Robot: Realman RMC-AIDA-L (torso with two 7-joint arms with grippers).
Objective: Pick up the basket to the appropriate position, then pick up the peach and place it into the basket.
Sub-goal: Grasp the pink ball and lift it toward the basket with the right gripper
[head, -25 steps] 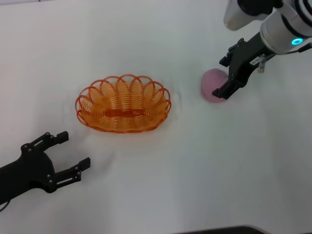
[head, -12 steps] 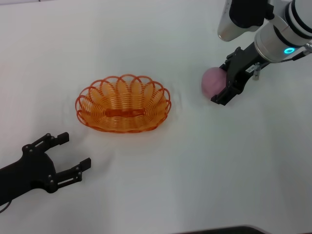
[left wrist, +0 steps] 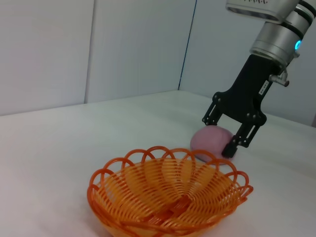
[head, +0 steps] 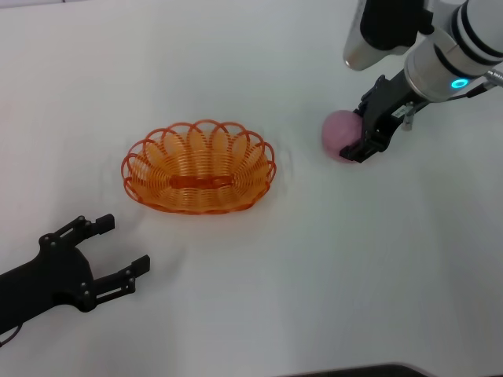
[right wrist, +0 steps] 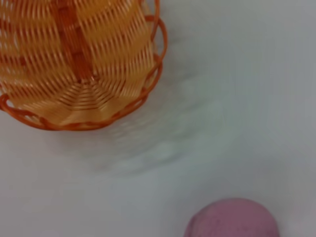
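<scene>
Left hand (head: 110,250): parked low on the near left of the table (head: 314,267), its fingers spread wide and nothing held; it is well apart from everything else.
Basket (head: 199,166): set on the table at mid-left, upright and with nothing inside, well apart from both hands. An oval bowl is woven of orange plastic strands, with a looped scalloped rim and open sides through which the table is seen. The plastic is judged stiff and light, so it could be nudged by a careless pass.
Peach (head: 339,134): found to the right of the basket and farther back, near it but not touching; it rests on the table. It is a round, matt, pale pink ball; no leaf mark can be made out here.
Right hand (head: 364,135): placed at the peach, fingers narrowed about it, one finger seen on the right flank; in the left wrist view the fingers (left wrist: 232,148) straddle the fruit. A firm hold cannot be confirmed.
Step in hand: judged to be the grasp of the peach. The round body is best gripped across its widest part, then lifted straight up.
Risk: a smooth ball may be squeezed out sideways if pinched off-centre.
</scene>
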